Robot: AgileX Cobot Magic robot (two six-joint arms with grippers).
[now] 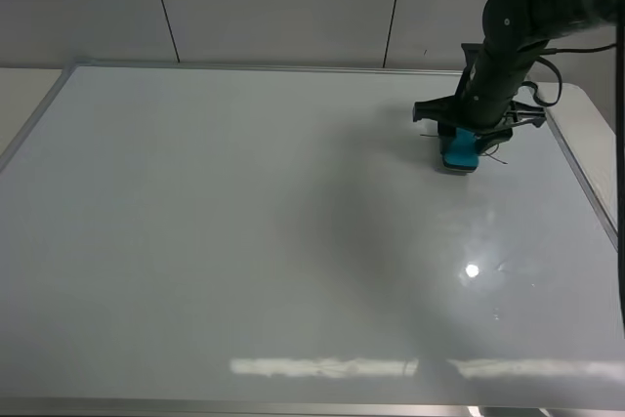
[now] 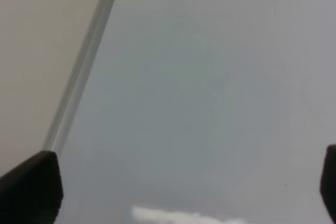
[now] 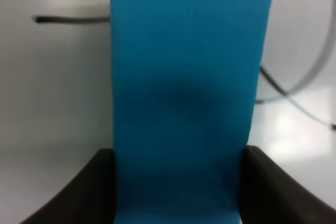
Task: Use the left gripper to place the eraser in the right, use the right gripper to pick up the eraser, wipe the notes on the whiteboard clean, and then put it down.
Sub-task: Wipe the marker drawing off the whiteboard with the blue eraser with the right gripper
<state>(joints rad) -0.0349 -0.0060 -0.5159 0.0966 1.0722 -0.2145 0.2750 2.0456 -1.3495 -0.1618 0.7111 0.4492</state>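
Looking down from the high camera, I find the eraser at about two o'clock on the whiteboard, lying flat on the surface with its long axis running roughly twelve to six, the free end toward six. The right gripper pinches it across the narrow width, one black finger on each long side. That arm enters from one o'clock, bends at the elbow and drops its wrist steeply onto the board. Thin dark strokes of the notes stick out from under the eraser at nine and three o'clock. The silver frame lies near at three o'clock and the far edge is near at twelve; the broad open white runs off toward nine and seven. The left gripper hangs over bare board beside a frame edge, its fingers spread wide and holding nothing.
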